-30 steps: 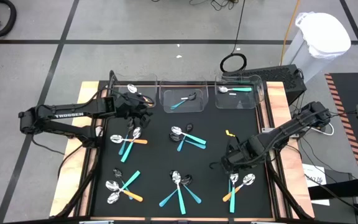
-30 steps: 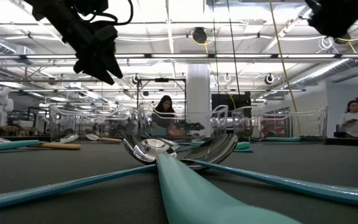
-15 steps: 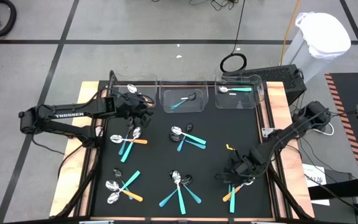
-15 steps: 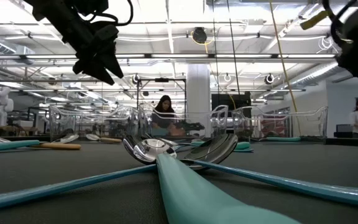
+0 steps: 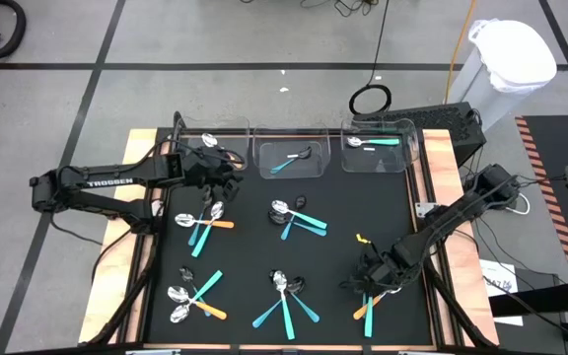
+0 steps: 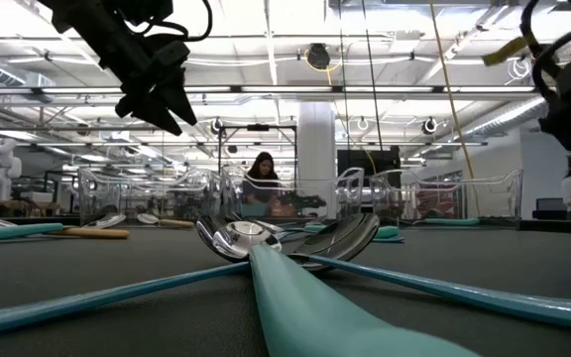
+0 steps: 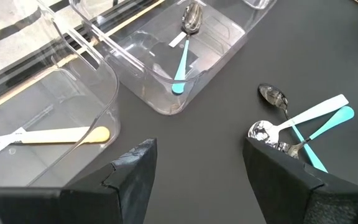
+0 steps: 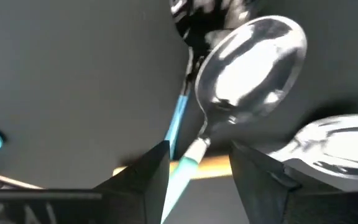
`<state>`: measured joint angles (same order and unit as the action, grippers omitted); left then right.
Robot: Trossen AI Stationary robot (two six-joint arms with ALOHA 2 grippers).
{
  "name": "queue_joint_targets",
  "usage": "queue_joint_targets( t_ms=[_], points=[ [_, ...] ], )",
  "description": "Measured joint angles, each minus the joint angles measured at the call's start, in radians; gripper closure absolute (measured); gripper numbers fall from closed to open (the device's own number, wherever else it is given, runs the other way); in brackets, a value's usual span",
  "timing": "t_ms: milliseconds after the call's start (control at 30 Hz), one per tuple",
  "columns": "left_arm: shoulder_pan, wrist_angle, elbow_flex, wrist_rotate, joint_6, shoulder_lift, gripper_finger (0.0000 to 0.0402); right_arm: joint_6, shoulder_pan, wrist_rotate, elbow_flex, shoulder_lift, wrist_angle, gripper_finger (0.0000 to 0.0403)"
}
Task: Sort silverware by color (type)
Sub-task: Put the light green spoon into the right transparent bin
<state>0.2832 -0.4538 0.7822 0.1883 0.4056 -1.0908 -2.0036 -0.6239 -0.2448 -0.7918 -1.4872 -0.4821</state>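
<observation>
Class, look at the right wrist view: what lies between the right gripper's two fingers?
A teal spoon handle runs up between the right gripper fingers, to a shiny silver bowl just ahead, over the black mat.

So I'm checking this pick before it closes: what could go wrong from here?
The right gripper is down on a crossed pile, fingers straddling a teal-handled spoon. An orange handle lies under it and a second bowl sits beside it, so closing might catch two spoons or scatter the pile.
</observation>
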Motion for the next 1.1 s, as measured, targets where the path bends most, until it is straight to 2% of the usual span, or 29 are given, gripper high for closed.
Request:
queue_joint_targets(
  t_ms=[133, 267, 500, 733, 1000, 1100],
  points=[
    [0.0, -0.001, 0.0, 0.001, 0.0, 0.0, 0.0162, -0.012, 0.0, -0.023, 0.0, -0.051, 0.009, 0.0223],
    [0.0, -0.001, 0.0, 0.003, 0.001, 0.0, 0.0162, -0.012, 0.0, -0.022, 0.0, -0.059, 0.015, 0.0228],
    [0.0, 0.0, 0.0, 0.003, 0.001, 0.0, 0.0162, -0.001, 0.0, -0.018, -0.001, -0.062, 0.015, 0.0272],
    [0.0, 0.0, 0.0, 0.003, 0.0, 0.0, 0.0162, 0.001, 0.0, -0.023, -0.002, -0.077, 0.009, 0.0297],
    [0.0, 0.005, 0.0, 0.023, -0.027, 0.0, 0.0162, 0.052, 0.006, -0.026, 0.0, -0.065, 0.0, 0.0377],
    [0.005, 0.031, 0.0, 0.042, -0.027, 0.0, 0.0162, 0.056, 0.015, 0.026, 0.0, -0.031, 0.015, 0.0385]
  ],
)
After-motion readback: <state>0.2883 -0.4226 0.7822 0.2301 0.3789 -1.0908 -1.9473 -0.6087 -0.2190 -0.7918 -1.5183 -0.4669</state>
